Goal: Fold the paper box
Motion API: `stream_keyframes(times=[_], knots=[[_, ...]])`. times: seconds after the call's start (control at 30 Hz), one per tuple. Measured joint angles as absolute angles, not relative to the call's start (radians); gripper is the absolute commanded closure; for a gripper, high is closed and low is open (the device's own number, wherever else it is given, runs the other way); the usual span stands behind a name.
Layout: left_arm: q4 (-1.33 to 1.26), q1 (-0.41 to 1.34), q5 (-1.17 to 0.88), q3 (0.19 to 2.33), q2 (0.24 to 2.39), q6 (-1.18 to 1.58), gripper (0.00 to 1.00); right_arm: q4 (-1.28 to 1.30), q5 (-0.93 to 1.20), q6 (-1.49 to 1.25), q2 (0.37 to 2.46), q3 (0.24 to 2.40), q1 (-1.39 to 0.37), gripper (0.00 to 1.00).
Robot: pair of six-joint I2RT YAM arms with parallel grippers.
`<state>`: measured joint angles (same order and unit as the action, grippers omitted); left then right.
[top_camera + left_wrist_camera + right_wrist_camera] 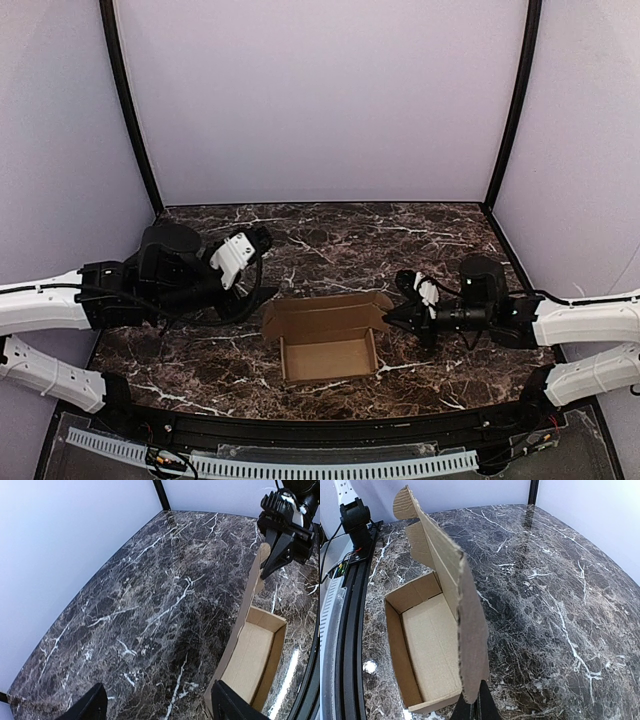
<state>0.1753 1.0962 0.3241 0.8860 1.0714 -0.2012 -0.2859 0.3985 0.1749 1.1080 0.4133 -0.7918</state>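
- Lilac-white enclosure walls (320,100) stand behind and to both sides, joined at black corner posts (130,110).
- Dark brown marble-patterned worktop (330,225) with white veins fills the floor of the enclosure. A black rail (300,432) runs along its near edge.
- White-and-black left arm (40,305) reaches in from the left edge, and the right arm (585,322) reaches in from the right. Both lie low over the worktop and point toward the middle.
- Brown cardboard, the paper box (328,345) sits on the worktop near the front, about midway between the two arms. Its tray is formed, with four low walls standing and nothing inside. The lid flap rises from the far wall, and in the wrist views it stands close to upright with small tabs at its ends.
- Black left end effector (262,296) is just beside the box's left end and apart from it. In its wrist view the fingers (92,705) are spread wide with only bare worktop between them, so it grips nothing.
- Black right end effector (392,318) meets the right end of the lid flap. Its fingertips are pinched together, and in its wrist view the flap's lower corner sits between them.
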Motion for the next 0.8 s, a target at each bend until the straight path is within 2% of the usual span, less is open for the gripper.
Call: stream_keyframes(times=[0.23,0.47,0.8], knots=[[0.175,1.011,0.261,0.720,0.953,-0.079,0.33,-0.258,0.392,0.172,1.104,0.417,-0.792,1.00],[0.169,1.002,0.187,0.601,0.830,0.065,0.40,-0.236,0.388,0.167,1.101,0.429,-0.792,1.00],[0.077,0.968,0.017,0.458,0.848,0.187,0.50,-0.222,0.400,0.157,1.088,0.432,-0.792,1.00]])
